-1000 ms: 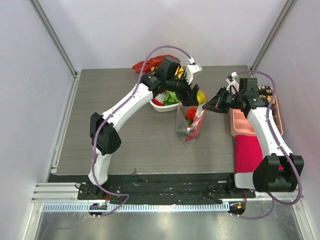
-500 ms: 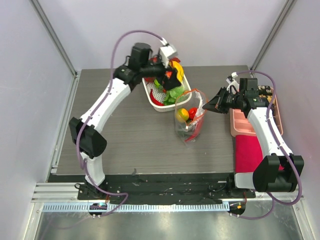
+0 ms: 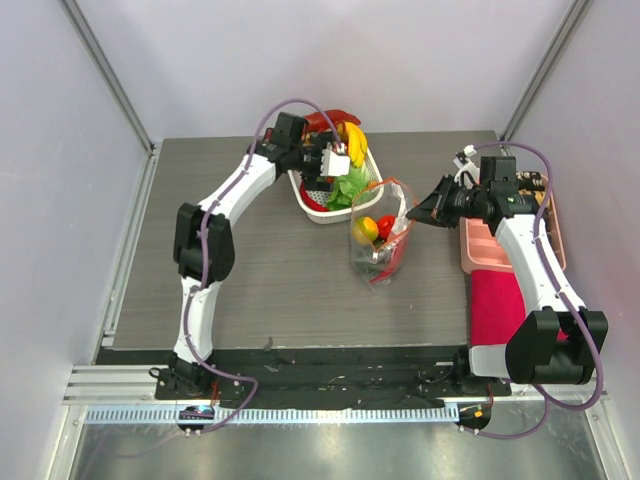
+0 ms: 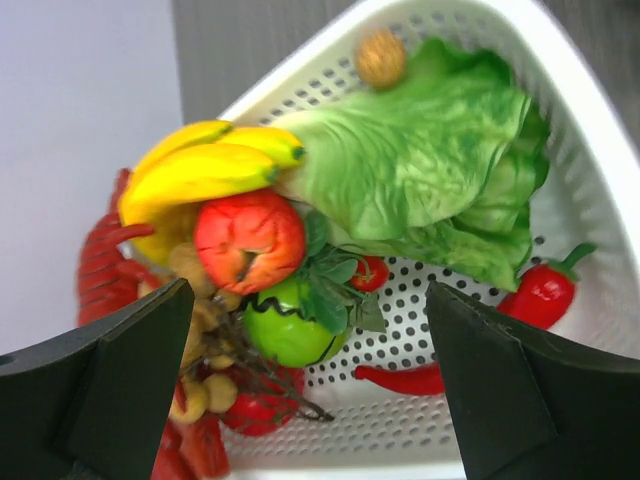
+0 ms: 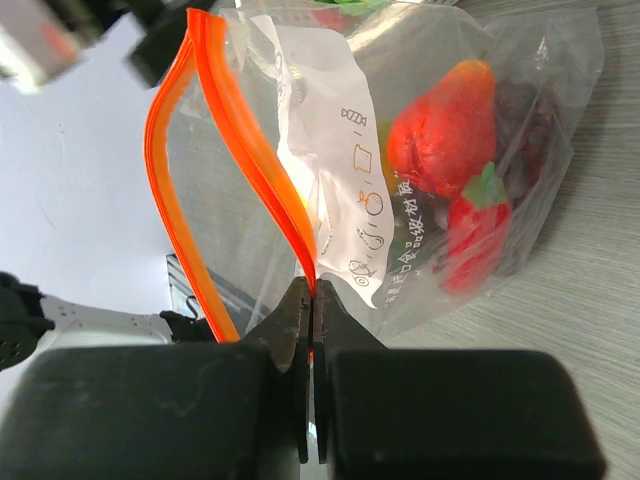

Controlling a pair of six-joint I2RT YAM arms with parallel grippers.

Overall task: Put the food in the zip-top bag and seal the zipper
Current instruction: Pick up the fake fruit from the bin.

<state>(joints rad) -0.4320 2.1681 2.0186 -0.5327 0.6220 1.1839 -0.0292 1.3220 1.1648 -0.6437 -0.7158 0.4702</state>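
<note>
Found left gripper (image 4: pixel 310 375) released, jaws at full spread, nothing between them. Hovering above white basket (image 4: pixel 320 70) at 12 o'clock of the table (image 3: pixel 250 280).

Counted loose food in the basket, from the left wrist view: banana (image 4: pixel 210 170) at 10 o'clock, lettuce (image 4: pixel 420 170) at 1 o'clock, red tomato (image 4: pixel 250 240) and green fruit (image 4: pixel 285 335) near centre, red pepper (image 4: pixel 545 290) at 4 o'clock.

Found right gripper (image 5: pixel 312 300) clenched on the zipper (image 5: pixel 190 150), pinching one lip so that the mouth gapes. Located zip-top bag (image 3: pixel 380 245) standing just at 5 o'clock of the basket, with red pieces (image 5: pixel 445 120) and dark grapes (image 5: pixel 530 110) already inside. Judged loading partly done, sealing not begun.

Hazards from here:
- Could grab a tangle instead of one item, given leaves and stems interlaced around the green fruit; might drag extras out and spill them.
- Could knock the bag over on the carry, with support from only a single pinched lip.
- Could miss or fold the free lip when dropping a bulky leaf, jamming the mouth.
- Could tear loose from the pinch if the load gets heavy.
</note>
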